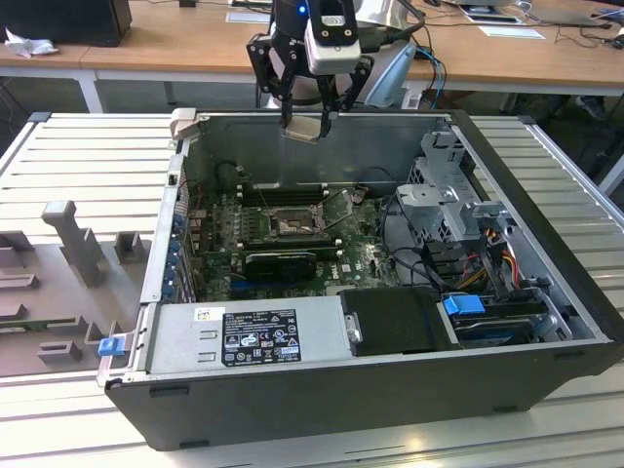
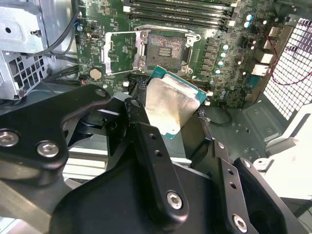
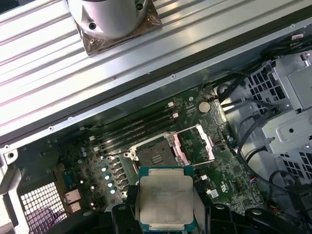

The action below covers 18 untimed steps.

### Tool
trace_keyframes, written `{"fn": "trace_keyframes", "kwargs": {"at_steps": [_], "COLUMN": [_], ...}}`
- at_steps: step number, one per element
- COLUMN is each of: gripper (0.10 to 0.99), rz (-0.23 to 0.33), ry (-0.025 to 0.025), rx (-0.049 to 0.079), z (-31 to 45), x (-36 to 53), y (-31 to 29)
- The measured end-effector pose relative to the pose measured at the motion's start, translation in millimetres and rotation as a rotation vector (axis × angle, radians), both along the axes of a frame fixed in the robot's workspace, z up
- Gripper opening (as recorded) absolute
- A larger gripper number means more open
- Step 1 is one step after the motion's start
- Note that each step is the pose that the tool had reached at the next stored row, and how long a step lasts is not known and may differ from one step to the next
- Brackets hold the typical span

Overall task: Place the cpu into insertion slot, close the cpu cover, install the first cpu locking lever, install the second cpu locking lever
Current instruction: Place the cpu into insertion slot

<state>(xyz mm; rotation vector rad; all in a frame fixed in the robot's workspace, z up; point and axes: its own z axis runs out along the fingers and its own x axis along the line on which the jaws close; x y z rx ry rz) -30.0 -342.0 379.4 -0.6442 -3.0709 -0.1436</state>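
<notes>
My gripper (image 1: 308,119) hangs above the open computer case, shut on the cpu (image 1: 302,131), a flat silvery square chip with a green edge. In both wrist views the cpu (image 2: 171,108) (image 3: 165,199) sits between the black fingers (image 2: 142,127), tilted in the second wrist view. Below it, in the middle of the green motherboard, lies the insertion slot (image 1: 292,226) (image 2: 165,48) (image 3: 155,156), uncovered and with nothing in it. The cpu cover (image 1: 338,204) (image 2: 122,51) (image 3: 196,143) stands flipped open beside the slot, still on its hinge.
Long black memory slots (image 1: 283,192) run behind the socket. A labelled power supply (image 1: 249,336) lies along the case's front, and a metal drive cage (image 1: 453,200) with cables fills the exterior view's right. Grey fixtures (image 1: 73,244) stand on the table at the left.
</notes>
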Motion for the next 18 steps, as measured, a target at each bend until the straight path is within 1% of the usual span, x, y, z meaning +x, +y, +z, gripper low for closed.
{"fn": "trace_keyframes", "kwargs": {"at_steps": [4, 9, 16, 18], "gripper": [0.529, 0.529, 0.529, 0.529], "rz": [-0.015, -0.052, -0.082, -0.118], "ry": [0.0, 0.0, 0.0, 0.0], "rx": [0.0, 0.0, 0.0, 0.0], "z": [0.0, -0.2, -0.2, -0.3], "x": [0.0, 0.0, 0.0, 0.0], "y": [0.0, 0.0, 0.0, 0.0]}}
